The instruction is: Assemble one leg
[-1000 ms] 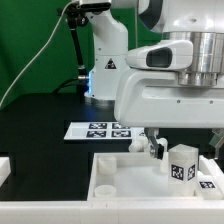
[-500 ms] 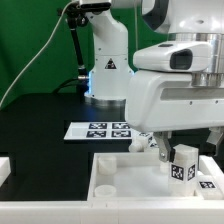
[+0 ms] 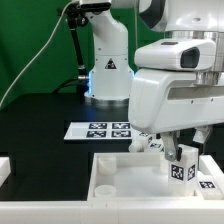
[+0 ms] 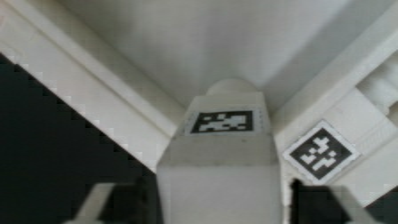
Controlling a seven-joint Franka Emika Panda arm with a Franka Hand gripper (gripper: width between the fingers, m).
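From the exterior view I see the big white arm hanging low over the near right part of the black table. Its body fills much of that side, but the fingers show below it, partly open. Just under the arm stands the leg, a small white post with black-and-white square tags on its faces. It stands upright inside the large white tabletop piece, which lies like a tray at the near edge of the table. The leg is by the tray's near right corner. A small white block with a tag lies beside the leg, closer to the tray's right rim.

Only this view shows me the rest of the table. The marker board lies flat near the middle, just behind the tray. A white block sits at the near left edge. The arm's base stands at the far edge, before a green wall.

The wrist view shows me the fingers from closer by. The leg rises right in front of the camera, with one tag on it. The two dark fingers show on either side of the leg. They are apart, and I cannot tell if they touch it. White walls of the tray lie behind.
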